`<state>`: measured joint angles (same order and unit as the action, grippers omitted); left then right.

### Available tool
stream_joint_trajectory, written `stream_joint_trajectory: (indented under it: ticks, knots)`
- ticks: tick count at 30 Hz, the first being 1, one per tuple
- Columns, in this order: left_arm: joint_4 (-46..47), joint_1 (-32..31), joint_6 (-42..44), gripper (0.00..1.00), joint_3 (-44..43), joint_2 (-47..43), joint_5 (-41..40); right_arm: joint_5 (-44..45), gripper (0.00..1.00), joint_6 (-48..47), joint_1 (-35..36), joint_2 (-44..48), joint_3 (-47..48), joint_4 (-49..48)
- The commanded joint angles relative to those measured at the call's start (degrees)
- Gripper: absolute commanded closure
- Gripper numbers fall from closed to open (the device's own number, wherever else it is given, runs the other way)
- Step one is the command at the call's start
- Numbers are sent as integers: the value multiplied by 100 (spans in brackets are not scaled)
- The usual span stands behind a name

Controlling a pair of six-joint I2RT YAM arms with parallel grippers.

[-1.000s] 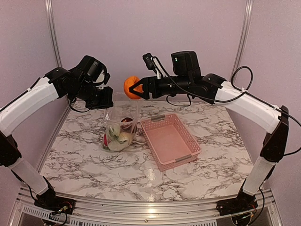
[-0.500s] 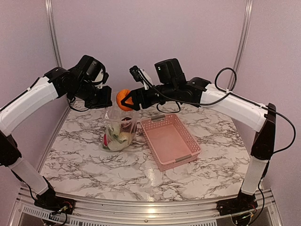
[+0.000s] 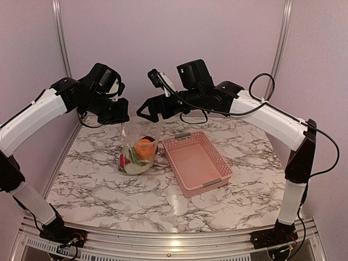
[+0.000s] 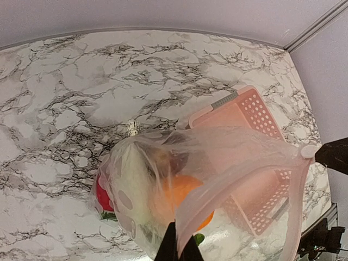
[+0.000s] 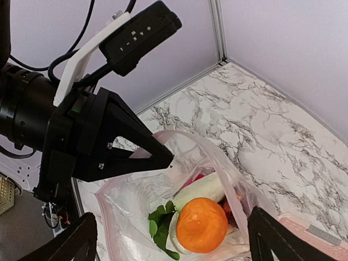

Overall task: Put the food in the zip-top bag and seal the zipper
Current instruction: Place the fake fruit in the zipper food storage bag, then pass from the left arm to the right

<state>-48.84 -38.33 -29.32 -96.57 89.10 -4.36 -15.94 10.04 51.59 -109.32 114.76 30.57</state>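
The clear zip-top bag (image 3: 138,155) stands open on the table with food inside. An orange ball (image 5: 202,224) lies on top, beside a pale elongated piece (image 5: 204,187) and green leaves (image 5: 161,225). A red piece (image 4: 103,196) shows through the bag's side. My left gripper (image 4: 178,247) is shut on the bag's mouth edge, on the zipper strip (image 4: 239,179), and holds it up. Directly above the bag's mouth, my right gripper (image 5: 171,234) hangs open with nothing between its fingers. In the top view it (image 3: 148,114) is close to the left gripper (image 3: 122,117).
The pink slatted basket (image 3: 198,163) sits right of the bag with nothing in it, its near corner close to the bag. The purple back wall and metal frame posts stand behind both arms.
My right gripper carried the orange ball leftward over the bag, then opened. The ball now lies inside the bag. The left gripper has kept its hold on the rim.
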Motion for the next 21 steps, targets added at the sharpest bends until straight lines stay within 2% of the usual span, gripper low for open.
stream_joint_trajectory:
  ticks: [1,10,14,17,21]
  knots:
    - [223,45,23,100,20,-57,-58,-31,7,-168,-8,-159,334,372]
    - [239,53,327,100,262,-167,161,-283,7,58,-314,214,424,274]
    - [272,53,812,100,182,-162,595,-111,2,3,-576,755,-339,115]
    - [338,53,1377,100,290,-288,1010,114,1,58,-852,1288,-1171,-239]
    - [435,53,2024,100,644,-642,1524,-308,2,-481,-1027,1706,-1784,-418]
